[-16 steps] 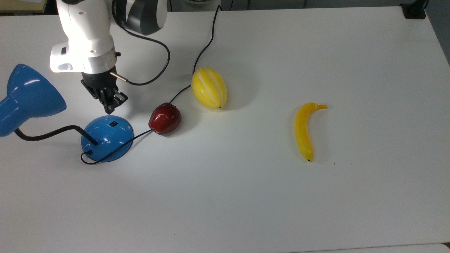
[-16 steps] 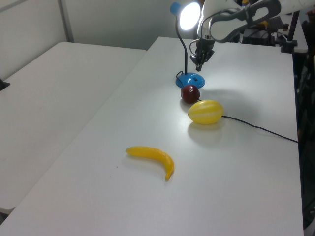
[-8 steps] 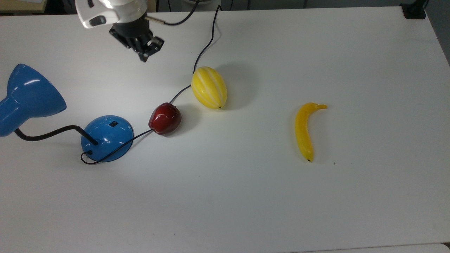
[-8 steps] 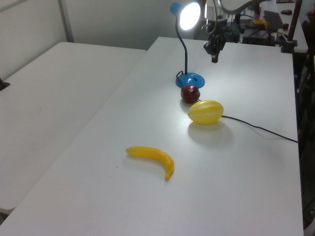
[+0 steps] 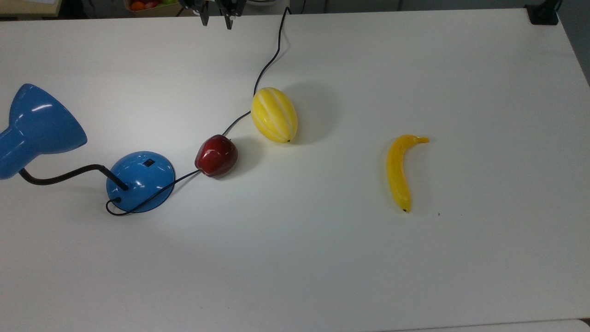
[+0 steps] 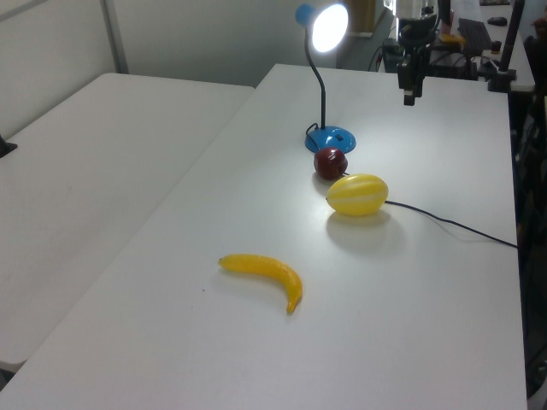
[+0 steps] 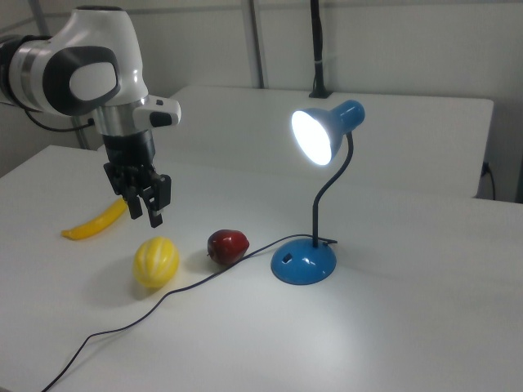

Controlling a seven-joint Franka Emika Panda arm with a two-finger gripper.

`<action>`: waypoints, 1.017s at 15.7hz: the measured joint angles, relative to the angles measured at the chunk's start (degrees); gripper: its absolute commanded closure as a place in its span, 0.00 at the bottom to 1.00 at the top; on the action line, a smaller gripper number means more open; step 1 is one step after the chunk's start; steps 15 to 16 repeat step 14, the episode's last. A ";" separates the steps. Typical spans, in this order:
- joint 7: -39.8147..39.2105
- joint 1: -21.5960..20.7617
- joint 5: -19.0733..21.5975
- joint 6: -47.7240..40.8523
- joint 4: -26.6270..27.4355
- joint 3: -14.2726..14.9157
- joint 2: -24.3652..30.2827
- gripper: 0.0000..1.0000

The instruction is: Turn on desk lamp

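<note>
The desk lamp (image 7: 315, 196) is seen standing on the white counter (image 5: 322, 258). Its blue cone shade (image 7: 327, 131) is lit, and bright light is thrown from it. The shade is held up by a black bendy neck (image 7: 331, 192) above a round blue base (image 5: 140, 180). A small black switch (image 5: 148, 162) is seen on top of the base. A thin black cord (image 5: 269, 60) is run from the base across the counter, past the fruit.

The tool (image 7: 145, 207) is held up in the air, well apart from the lamp. It is pointed straight down. Its two black fingers (image 5: 204, 17) are spread a little, with a small gap between them, and nothing is held. In the right view, the tool is seen hanging above the counter near the yellow melon (image 7: 155, 261), at the right view's left. The white arm (image 7: 90, 69) is bent over above it, and the wrist is turned downward. In the top view, just the finger tips are seen at the upper edge.

A red apple (image 5: 216, 155) is placed just beside the lamp base. The melon is set next to the apple. A banana (image 5: 400, 170) is laid well apart from them, at the top view's right.
</note>
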State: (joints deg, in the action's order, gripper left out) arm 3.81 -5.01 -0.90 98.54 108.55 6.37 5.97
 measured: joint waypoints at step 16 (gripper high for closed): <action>-6.88 4.08 0.08 -3.76 -2.53 0.96 2.48 0.00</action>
